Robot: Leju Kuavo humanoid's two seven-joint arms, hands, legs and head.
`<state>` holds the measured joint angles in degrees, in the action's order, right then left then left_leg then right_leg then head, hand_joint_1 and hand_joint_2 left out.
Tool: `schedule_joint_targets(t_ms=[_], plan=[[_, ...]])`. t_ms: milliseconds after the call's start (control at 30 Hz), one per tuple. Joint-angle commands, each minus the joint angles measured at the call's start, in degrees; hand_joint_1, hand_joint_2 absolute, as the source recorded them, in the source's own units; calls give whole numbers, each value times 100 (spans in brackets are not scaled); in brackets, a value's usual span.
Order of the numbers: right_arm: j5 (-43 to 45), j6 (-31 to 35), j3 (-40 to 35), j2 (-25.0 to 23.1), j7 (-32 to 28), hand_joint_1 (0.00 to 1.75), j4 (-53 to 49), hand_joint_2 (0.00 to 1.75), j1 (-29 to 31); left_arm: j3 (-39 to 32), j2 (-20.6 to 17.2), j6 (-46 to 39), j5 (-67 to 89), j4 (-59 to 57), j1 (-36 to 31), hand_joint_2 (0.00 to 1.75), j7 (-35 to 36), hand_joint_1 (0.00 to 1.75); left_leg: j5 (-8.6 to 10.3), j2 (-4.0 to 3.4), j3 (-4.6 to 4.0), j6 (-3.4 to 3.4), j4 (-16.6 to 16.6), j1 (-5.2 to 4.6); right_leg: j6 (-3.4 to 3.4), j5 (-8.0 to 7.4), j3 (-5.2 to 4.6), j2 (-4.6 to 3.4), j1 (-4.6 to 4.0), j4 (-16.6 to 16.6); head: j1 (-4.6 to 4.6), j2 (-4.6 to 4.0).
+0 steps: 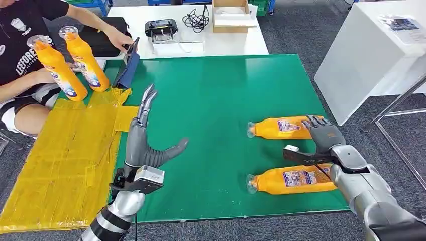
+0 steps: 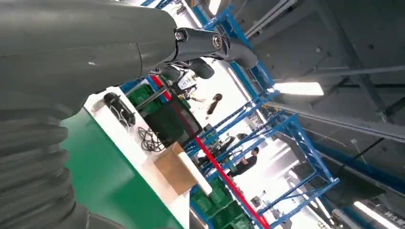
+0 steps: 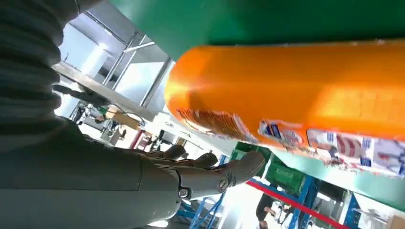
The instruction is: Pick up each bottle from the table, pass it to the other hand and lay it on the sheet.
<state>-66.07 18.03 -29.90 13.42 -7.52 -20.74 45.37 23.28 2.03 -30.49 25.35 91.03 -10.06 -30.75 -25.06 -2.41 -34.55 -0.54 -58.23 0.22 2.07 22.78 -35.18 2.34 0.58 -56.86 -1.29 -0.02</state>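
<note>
Two orange bottles lie on their sides on the green surface near its right edge, caps pointing toward the middle. The far bottle (image 1: 281,128) has the right hand (image 1: 324,133) at its base end; the near bottle (image 1: 291,181) lies just beside the right forearm, close to the front edge. Two more bottles (image 1: 70,63) stand upright at the far left corner, on or by the yellow sheet (image 1: 60,150), where a seated person (image 1: 25,55) is reaching.

Right hand: fingers (image 1: 315,122) rest over the base of the far bottle. The right wrist view shows the thumb apart from the bottle body, so the hand is not clamped on it yet.

Left hand (image 1: 145,143): raised over the surface near the sheet's edge, fingers straight and spread, thumb out, holding nothing.

Handling judgement: the bottles look like rigid plastic, likely filled, so moderately heavy and stiff. The smooth wall and glossy label may be slippery, and a round body lying flat can roll. The best hold is probably around the mid-body, leaving the neck end free for the left hand to take at the handover.
</note>
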Motion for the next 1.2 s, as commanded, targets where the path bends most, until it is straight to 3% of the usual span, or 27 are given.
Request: schedule_joint_targets(t_ms=[33, 500, 567, 600, 633, 1200], plan=[[-29, -318, -48, -162, 34, 0, 466, 175, 450, 37, 19, 11, -130, -292, -129, 175, -115, 0, -6, 10, 15, 3, 1, 0, -6, 3, 10, -26, 4, -1, 0, 0], [56, -715, 105, -126, 194, 0, 713, 175, 316, 174, -14, 102, -232, -349, -214, 175, -197, 0, -1, 20, 14, 2, 4, 0, -5, 3, 12, -9, 3, 2, -2, 0], [284, -1085, 354, -134, 206, 3, 752, 175, 247, 237, -52, 115, -260, -346, -237, 175, -207, 0, -1, 24, 16, 3, 5, 1, -6, 3, 15, -8, 3, 4, -2, 0], [354, -1121, 430, -146, 167, 115, 757, 175, 193, 247, -57, 103, -259, -339, -235, 175, -207, 0, 0, 35, 23, 4, 8, 2, -8, 4, 23, -9, 3, 6, -2, 0], [393, -1166, 471, -153, 140, 175, 774, 175, 140, 264, -60, 110, -264, -340, -233, 175, -205, 0, 1, 27, 15, 2, 6, 1, -5, 3, 15, -2, 2, 5, -2, 0], [508, -1143, 614, -197, -161, 175, 711, 175, -11, 244, -74, 103, -281, -416, -237, 175, -175, 0, 0, 18, 51, 2, 6, 6, -5, 1, 47, -1, -3, 12, 0, 0]])
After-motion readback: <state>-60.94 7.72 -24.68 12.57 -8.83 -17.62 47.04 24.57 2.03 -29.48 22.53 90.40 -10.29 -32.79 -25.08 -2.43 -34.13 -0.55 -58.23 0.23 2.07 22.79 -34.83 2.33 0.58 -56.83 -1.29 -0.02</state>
